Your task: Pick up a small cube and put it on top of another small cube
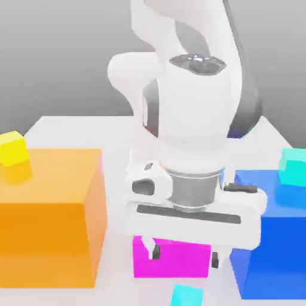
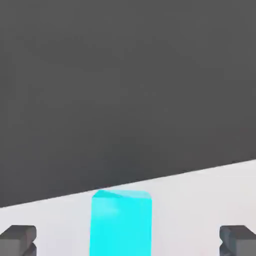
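Claw (image 1: 185, 256) stands wide open; the small cube (image 1: 187, 296) is plain bright cyan.

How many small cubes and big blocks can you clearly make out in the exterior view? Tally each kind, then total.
Small cubes: 3 (yellow, turquoise, cyan)
Big blocks: 3 (orange, magenta, blue)
Total: 6
Blue sliver behind the gripper: uncounted, too hidden.

Orange block (image 1: 45, 239), magenta block (image 1: 173, 263), blue block (image 1: 272, 254)

The orange block (image 1: 45, 239) looks smooth (faintly glossy on top).
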